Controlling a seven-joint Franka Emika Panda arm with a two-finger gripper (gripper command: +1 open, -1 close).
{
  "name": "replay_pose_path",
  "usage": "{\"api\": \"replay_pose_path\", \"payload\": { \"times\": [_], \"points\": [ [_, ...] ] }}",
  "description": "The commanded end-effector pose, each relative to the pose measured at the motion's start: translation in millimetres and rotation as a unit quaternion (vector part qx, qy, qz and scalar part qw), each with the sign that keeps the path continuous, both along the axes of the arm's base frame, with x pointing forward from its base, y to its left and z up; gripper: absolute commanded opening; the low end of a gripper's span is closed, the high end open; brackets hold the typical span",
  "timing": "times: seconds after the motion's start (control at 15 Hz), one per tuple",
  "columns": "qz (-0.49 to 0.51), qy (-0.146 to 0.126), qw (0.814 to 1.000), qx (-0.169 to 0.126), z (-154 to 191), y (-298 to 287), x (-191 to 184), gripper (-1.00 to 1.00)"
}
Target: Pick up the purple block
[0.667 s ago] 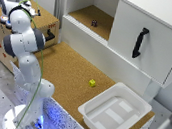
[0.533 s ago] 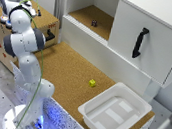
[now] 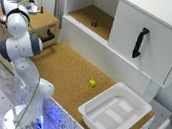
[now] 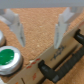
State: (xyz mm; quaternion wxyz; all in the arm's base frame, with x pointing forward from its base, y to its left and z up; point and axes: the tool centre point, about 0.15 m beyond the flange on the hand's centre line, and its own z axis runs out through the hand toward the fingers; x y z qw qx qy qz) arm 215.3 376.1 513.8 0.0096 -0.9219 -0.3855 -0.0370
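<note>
The purple block (image 3: 94, 23) is a tiny dark cube on the cork floor of the open cabinet shelf at the back. My gripper (image 3: 36, 7) hangs far from it, over the cardboard box (image 3: 19, 32) at the exterior view's left. In the wrist view my gripper (image 4: 40, 35) is open, its two fingers (image 4: 17, 27) spread above a cork surface with nothing between them. The purple block does not appear in the wrist view.
A small yellow-green block (image 3: 92, 83) lies on the cork tabletop (image 3: 65, 67). A white tray (image 3: 95, 113) sits at the front right. A cabinet door with a black handle (image 3: 140, 43) closes the right half. A green push button (image 4: 9, 57) and black handle (image 4: 50, 67) lie below the gripper.
</note>
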Motion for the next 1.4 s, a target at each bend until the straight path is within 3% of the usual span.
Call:
{"api": "replay_pose_path", "payload": {
  "times": [0.0,0.27,0.47,0.67,0.8,1.13,1.33],
  "points": [
    [-0.100,0.019,0.994,0.050,-36.7,-50.8,36.7,1.00],
    [-0.162,0.040,0.985,0.048,-63.9,-78.6,54.2,1.00],
    [-0.221,0.035,0.974,0.047,-81.7,-102.4,70.3,1.00],
    [-0.310,-0.014,0.949,0.056,-83.3,-136.5,107.2,1.00],
    [-0.365,-0.062,0.928,0.048,-75.3,-157.4,145.1,1.00],
    [-0.375,-0.123,0.918,0.047,-36.5,-185.9,231.0,1.00],
    [-0.372,-0.140,0.916,0.050,-21.0,-200.0,285.9,1.00]
  ]
}}
